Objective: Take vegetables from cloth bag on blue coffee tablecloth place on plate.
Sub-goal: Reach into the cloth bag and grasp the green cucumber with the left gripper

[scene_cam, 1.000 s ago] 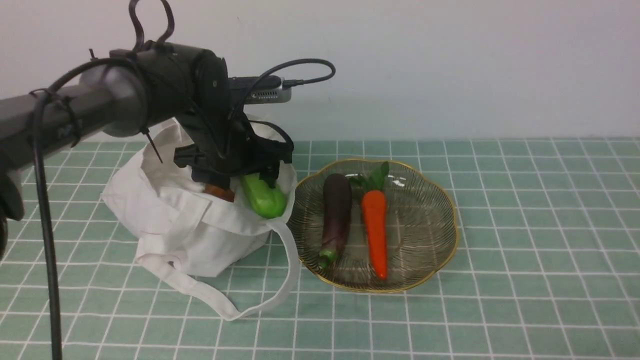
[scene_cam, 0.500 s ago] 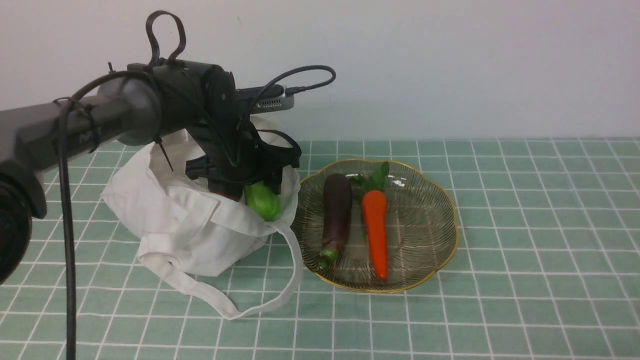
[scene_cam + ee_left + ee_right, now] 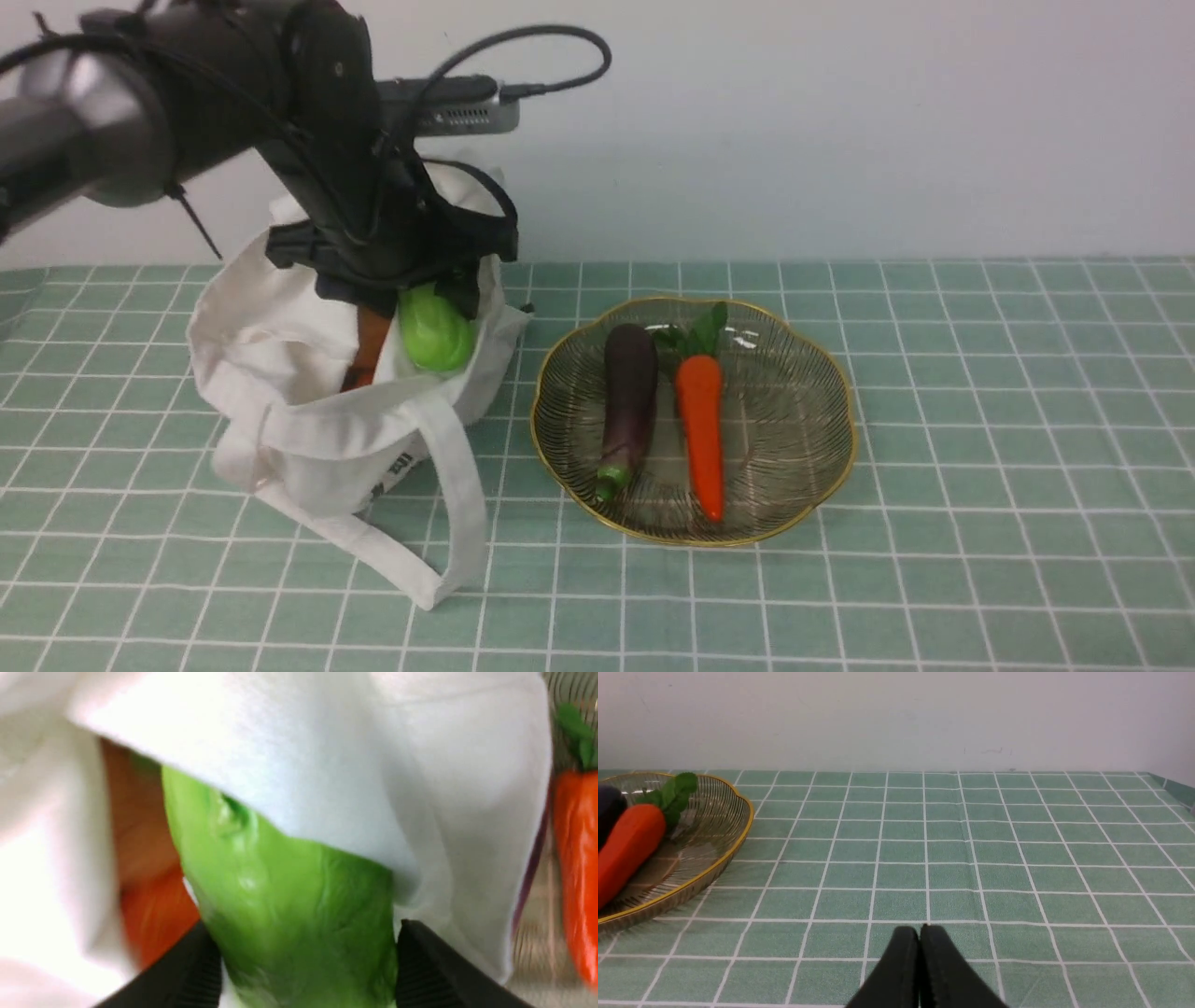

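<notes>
Pale teal cloth with a white grid, the tablecloth (image 3: 980, 420), covers the whole table in the front view. At centre left the white cloth bag (image 3: 280, 392) sits slumped open, one strap looping toward the lower edge. The left gripper (image 3: 428, 303) reaches into its mouth from the upper left, clamped on the green vegetable (image 3: 435, 334). The vegetable's rounded end shows at the bag's opening, beside something orange-brown (image 3: 367, 350) inside. Just right of the bag, the gold-rimmed glass plate (image 3: 794, 420) holds a purple eggplant (image 3: 627, 392) and an orange carrot (image 3: 702, 429) side by side.

From the left wrist, two black fingers (image 3: 187, 970) press on either side of the green vegetable (image 3: 289, 891), with white fabric draped over its far end.

From the right wrist, the right gripper (image 3: 920, 952) sits over bare cloth, its tips pressed together on nothing, well apart from the plate (image 3: 738, 835).
</notes>
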Action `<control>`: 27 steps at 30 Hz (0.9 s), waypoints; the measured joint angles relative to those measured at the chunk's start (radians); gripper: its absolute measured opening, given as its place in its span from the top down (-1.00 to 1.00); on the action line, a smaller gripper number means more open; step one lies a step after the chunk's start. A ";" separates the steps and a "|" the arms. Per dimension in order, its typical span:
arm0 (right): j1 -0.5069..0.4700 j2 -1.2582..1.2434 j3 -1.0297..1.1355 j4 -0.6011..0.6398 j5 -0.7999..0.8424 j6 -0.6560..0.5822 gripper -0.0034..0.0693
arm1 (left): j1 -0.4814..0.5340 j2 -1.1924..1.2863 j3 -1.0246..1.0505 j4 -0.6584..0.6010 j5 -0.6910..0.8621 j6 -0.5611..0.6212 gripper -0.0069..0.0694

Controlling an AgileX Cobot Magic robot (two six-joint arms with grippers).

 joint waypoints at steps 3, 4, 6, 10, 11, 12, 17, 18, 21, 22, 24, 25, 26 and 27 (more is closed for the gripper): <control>0.000 0.000 0.000 0.000 0.000 0.000 0.93 | 0.000 -0.037 0.000 0.009 0.077 0.020 -0.27; 0.000 0.000 0.000 0.000 0.000 0.000 0.93 | 0.000 -0.047 0.000 0.013 0.111 0.036 -0.27; 0.000 0.000 0.000 0.000 0.000 0.000 0.93 | 0.000 -0.051 0.000 0.030 0.154 0.054 -0.27; 0.000 0.000 0.000 0.000 0.000 0.000 0.93 | 0.000 -0.023 0.000 0.084 0.197 0.066 -0.27; 0.000 0.000 0.000 0.000 0.000 0.000 0.93 | 0.000 -0.011 0.000 0.085 0.199 0.068 -0.27; 0.000 0.000 0.000 0.000 0.000 0.000 0.93 | 0.000 0.001 0.000 0.086 0.199 0.069 -0.27; 0.000 0.000 0.000 0.000 0.000 0.000 0.93 | 0.000 0.047 0.000 0.085 0.199 0.088 -0.27; 0.000 0.000 0.000 0.000 0.000 0.000 0.93 | 0.000 0.054 0.000 0.085 0.199 0.095 -0.27; 0.000 0.000 0.000 0.000 0.000 0.000 0.93 | 0.000 0.065 0.000 0.089 0.199 0.099 -0.27; 0.000 0.000 0.000 0.000 0.000 0.000 0.93 | 0.000 0.065 0.000 0.088 0.199 0.099 -0.27; 0.000 0.000 0.000 0.000 0.000 0.000 0.93 | 0.000 0.069 0.000 0.089 0.198 0.103 -0.27; 0.000 0.000 0.000 0.000 0.000 0.000 0.93 | 0.000 0.069 0.000 0.089 0.198 0.103 -0.27; 0.000 0.000 0.000 0.000 0.000 0.000 0.93 | 0.000 0.069 0.000 0.090 0.198 0.103 -0.27; 0.000 0.000 0.000 0.000 0.000 0.000 0.93 | 0.000 0.069 0.000 0.090 0.197 0.103 -0.31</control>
